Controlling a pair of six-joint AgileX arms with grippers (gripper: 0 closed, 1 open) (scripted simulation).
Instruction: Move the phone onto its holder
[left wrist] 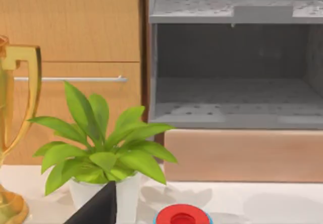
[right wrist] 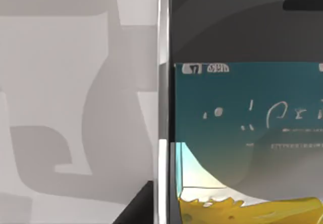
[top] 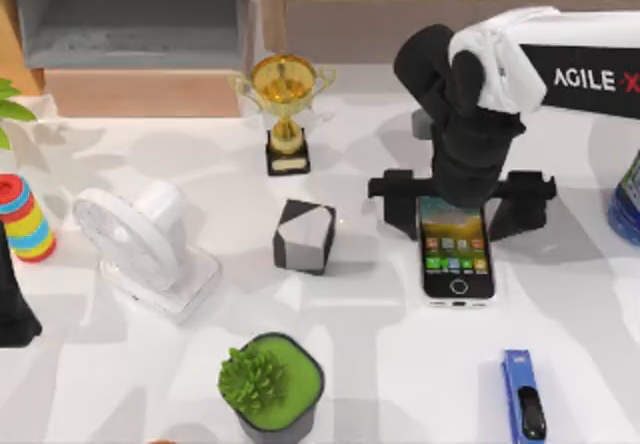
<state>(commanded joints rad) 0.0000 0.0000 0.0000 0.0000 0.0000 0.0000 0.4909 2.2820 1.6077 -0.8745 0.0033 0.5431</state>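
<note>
Seen from above, the AgileX left arm sat parked at the white table's [top: 380,364] far left edge, only a dark part of it showing, beside a stack of coloured rings [top: 26,219]. Rightward stood a white desk fan [top: 130,234], a gold trophy [top: 284,94] on a black base, a black-and-white cube [top: 304,235] and a potted green succulent [top: 268,379] near the front edge.

Right of centre, the right arm reached in from the right edge, its black wrist bent straight down over the top end of the phone [top: 456,252]. The phone lay flat, face up, screen lit, its home button toward the front. The right gripper [top: 458,204] hung just above or on the phone's top end; whether its fingers were apart or together could not be told. The gripper's black body was over the phone, its ends showing on either side of the wrist. A blue stapler-like bar [top: 523,394] lay near the front right.

The left wrist view showed a leafy potted plant [left wrist: 103,148], the trophy's handle [left wrist: 20,103], a grey shelf unit [left wrist: 232,72] and wooden drawers [left wrist: 70,67]. The right wrist view showed the phone's [right wrist: 242,133] upper screen and silver edge close up.
</note>
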